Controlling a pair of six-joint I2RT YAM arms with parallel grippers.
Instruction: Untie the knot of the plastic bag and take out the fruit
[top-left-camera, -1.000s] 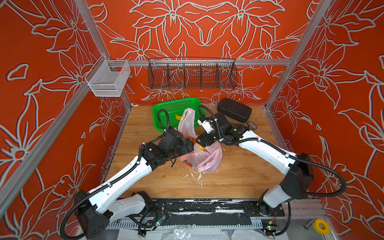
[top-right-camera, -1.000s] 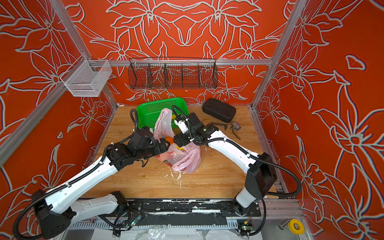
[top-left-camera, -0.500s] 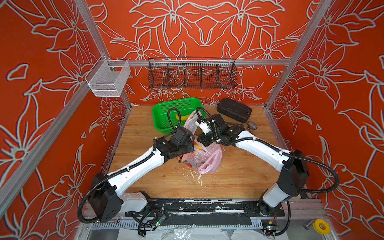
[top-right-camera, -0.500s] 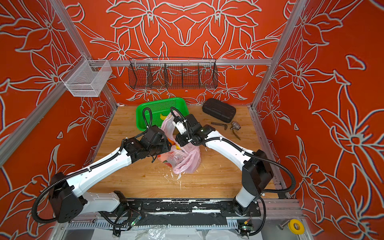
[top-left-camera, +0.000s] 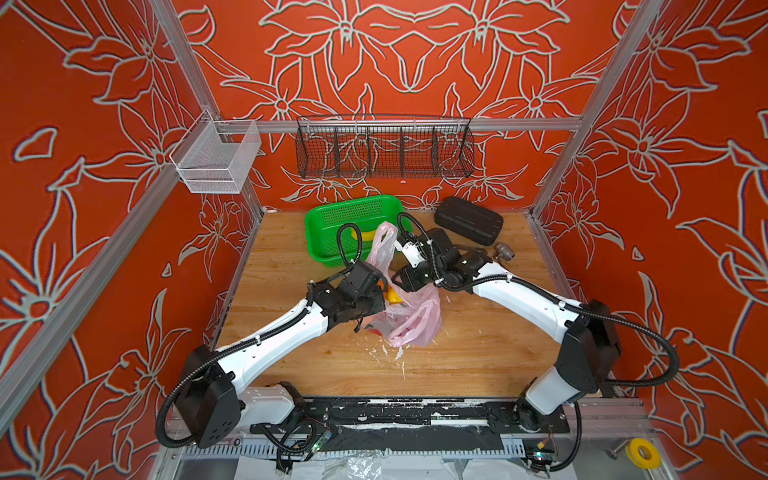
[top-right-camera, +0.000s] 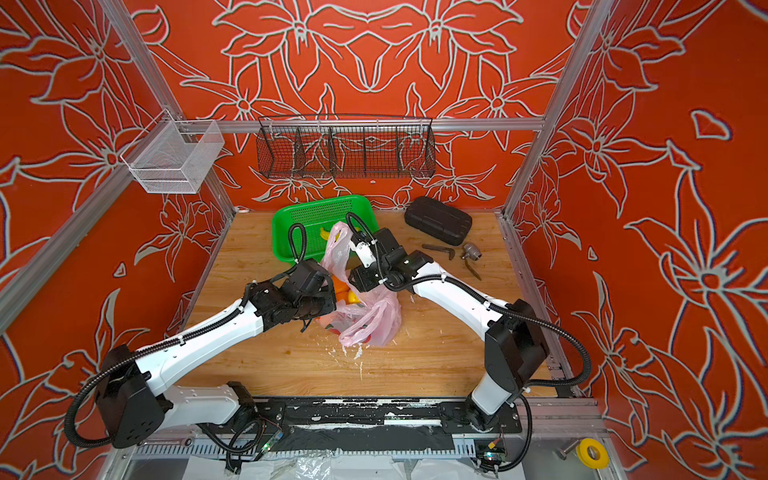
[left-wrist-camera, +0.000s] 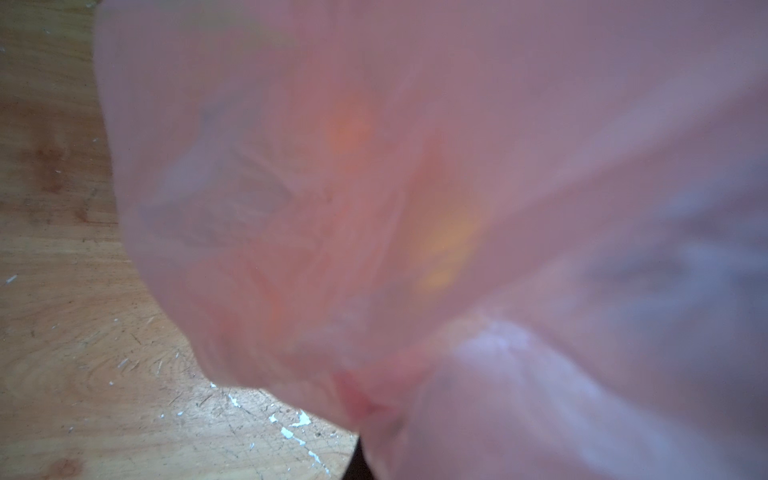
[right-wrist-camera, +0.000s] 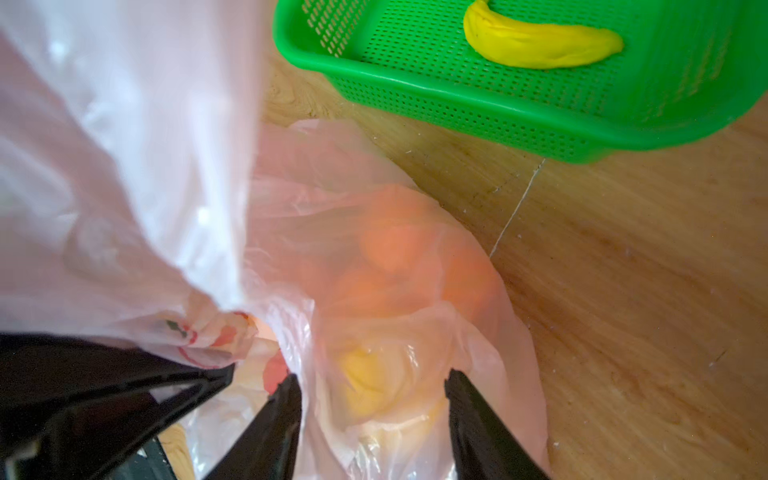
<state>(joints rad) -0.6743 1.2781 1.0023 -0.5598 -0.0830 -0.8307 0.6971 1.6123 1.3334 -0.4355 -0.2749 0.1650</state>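
The plastic bag (top-left-camera: 415, 320) (top-right-camera: 374, 320) lies crumpled mid-table, one loose handle flap standing up toward the basket. Fruit shows through it: oranges (right-wrist-camera: 399, 257) and a yellow one (right-wrist-camera: 365, 390), also peeking out in a top view (top-left-camera: 393, 296). The knot does not show in any view. My left gripper (top-left-camera: 383, 308) presses into the bag's left side. Pink film (left-wrist-camera: 415, 166) fills its wrist view, hides the jaws and gathers to a pinch at them. My right gripper (right-wrist-camera: 372, 374) stands open at the bag's back edge, its fingers (right-wrist-camera: 274, 424) straddling film over the yellow fruit.
A green basket (top-left-camera: 320, 232) (right-wrist-camera: 415, 104) holding a yellow banana (right-wrist-camera: 540, 45) stands just behind the bag. A black case (top-left-camera: 467, 220) and a small metal fitting (top-left-camera: 503, 251) lie at the back right. White flakes (top-left-camera: 395, 353) dot the wood in front of the bag.
My left gripper has pushed further into the bag's left side and closed. My right gripper has stayed almost in place. The bag has slumped a little.
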